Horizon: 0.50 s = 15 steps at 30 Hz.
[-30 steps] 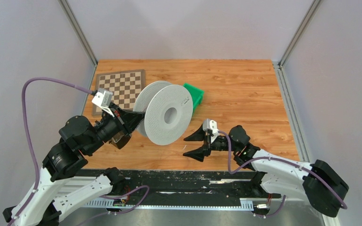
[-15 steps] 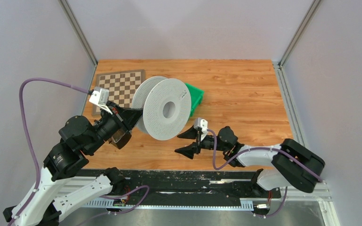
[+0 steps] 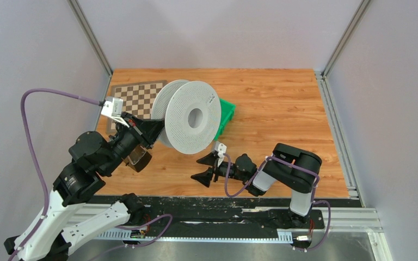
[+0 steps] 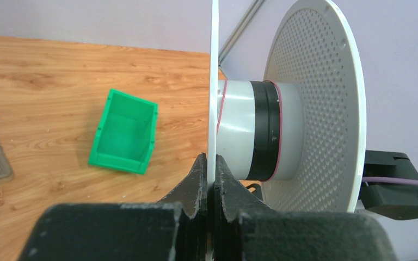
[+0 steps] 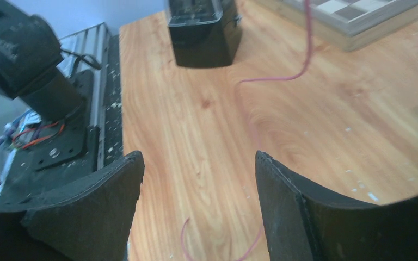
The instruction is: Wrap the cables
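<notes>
The pale grey two-disc spool (image 3: 190,117) is held on edge above the table. My left gripper (image 3: 155,129) is shut on the rim of its left disc (image 4: 214,81), fingers one on each face. A hair-thin pinkish strand of cable (image 4: 221,103) runs round the hub. In the right wrist view the same thin strand (image 5: 283,79) trails loose over the wood and ends in a small loop (image 5: 188,239) between my fingers. My right gripper (image 3: 197,169) is open and empty, low over the table below the spool, its jaws (image 5: 197,157) straddling the strand without touching it.
A green bin (image 3: 226,111) lies behind the spool. A chessboard (image 3: 139,100) is at the back left. A small black box (image 5: 204,30) sits on the wood under the left arm. The black base rail (image 3: 207,209) lines the near edge.
My right gripper has slid left along the near table, staying open. My left gripper has carried the spool a little up and back.
</notes>
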Motion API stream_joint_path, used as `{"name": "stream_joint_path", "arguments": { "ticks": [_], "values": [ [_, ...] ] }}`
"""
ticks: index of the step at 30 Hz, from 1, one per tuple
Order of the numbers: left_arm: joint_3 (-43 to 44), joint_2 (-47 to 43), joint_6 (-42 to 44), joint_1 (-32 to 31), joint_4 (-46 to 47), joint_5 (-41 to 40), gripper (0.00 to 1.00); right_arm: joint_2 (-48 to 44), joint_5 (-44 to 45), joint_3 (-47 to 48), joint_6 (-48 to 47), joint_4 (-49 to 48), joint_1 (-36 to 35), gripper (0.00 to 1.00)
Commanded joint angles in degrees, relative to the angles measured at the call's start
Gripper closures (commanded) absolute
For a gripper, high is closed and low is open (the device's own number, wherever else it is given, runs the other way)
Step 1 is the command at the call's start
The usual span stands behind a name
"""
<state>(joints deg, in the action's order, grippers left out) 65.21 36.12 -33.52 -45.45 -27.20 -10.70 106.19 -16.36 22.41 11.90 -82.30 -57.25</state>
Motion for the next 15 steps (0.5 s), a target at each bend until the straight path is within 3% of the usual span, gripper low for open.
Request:
{"name": "stream_joint_path", "arguments": {
  "ticks": [1,15],
  "values": [
    [3.34,0.3,-2.53,-0.08,8.21,-0.59,1.0,-1.65,7.45,-0.65,-2.98,-12.61,-0.24,0.25],
    [4.59,1.32,-7.07,-0.07,11.8,1.77,1.0,7.11,5.39,11.32,-7.75,-11.16,0.26,0.21]
  ]
}}
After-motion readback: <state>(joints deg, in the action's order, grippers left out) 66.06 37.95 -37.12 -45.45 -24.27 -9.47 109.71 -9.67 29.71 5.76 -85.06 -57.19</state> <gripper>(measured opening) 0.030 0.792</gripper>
